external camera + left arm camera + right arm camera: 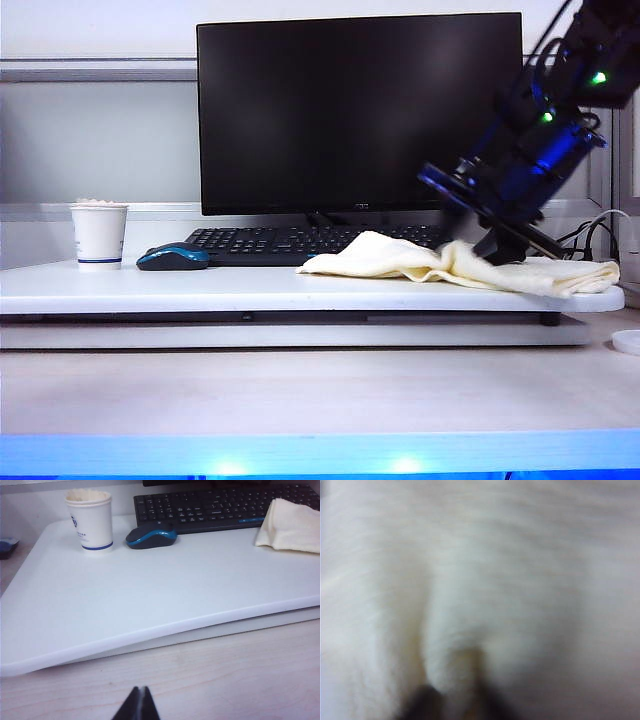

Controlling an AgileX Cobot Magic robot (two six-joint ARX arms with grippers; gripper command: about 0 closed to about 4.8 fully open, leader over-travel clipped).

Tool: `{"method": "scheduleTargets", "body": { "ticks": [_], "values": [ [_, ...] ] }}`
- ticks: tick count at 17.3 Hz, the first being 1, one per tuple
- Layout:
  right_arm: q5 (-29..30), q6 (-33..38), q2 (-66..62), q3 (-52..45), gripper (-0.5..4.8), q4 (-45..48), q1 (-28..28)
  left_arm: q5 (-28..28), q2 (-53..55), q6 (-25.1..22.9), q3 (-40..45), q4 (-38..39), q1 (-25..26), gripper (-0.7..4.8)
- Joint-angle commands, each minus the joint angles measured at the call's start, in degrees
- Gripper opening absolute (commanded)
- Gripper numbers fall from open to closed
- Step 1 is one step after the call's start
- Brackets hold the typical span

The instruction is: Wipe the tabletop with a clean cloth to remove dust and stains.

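At the right of the exterior view the cloth (450,265) is seen lying lengthwise along the tabletop (200,290), a fold between the right gripper (455,700) fingers, while the closed left gripper (137,705) is parked far off.

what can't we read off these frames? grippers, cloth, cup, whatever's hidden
- Right gripper: right wrist view blurred, filled by the cloth; a fold sits between the dark fingertips, grip unclear. Exterior view: motion-blurred.
- Cloth's full extent: arm covers its middle in the exterior view; the frame edge cuts it in the left wrist view.
- Paper cup contents: only its side and rim show.
- Tabletop stains: none discernible; glossy white.
- Left gripper: only its shut tips show, over the wooden desk.
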State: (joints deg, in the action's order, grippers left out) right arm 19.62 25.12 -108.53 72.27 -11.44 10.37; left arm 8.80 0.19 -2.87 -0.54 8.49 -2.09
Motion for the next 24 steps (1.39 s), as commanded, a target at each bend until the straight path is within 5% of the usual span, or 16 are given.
{"method": "scheduleTargets", "body": {
  "ticks": [1,8,14,20,24],
  "values": [
    [-1.6,-0.1,1.7,-1.5,4.14,-8.7,0.1,0.2,0.0,0.3,0.1,1.1,0.0,-0.05],
    [-1.2,0.6,15.4,-1.5,4.31,-0.5,2.3,0.3,0.0,0.3,0.1,1.1,0.1,-0.05],
    [-2.1,-4.1,27.0,-2.0,4.25,-3.5,2.3,0.3,0.0,0.3,0.1,1.1,0.1,-0.05],
    [-11.2,-10.4,47.6,-18.3,2.76,0.2,2.1,0.2,0.0,0.3,0.1,-0.4,0.1,-0.05],
    [-13.7,-12.3,61.7,-33.1,0.46,2.2,2.1,0.3,0.0,0.3,0.0,-2.0,0.1,-0.05]
  ]
}}
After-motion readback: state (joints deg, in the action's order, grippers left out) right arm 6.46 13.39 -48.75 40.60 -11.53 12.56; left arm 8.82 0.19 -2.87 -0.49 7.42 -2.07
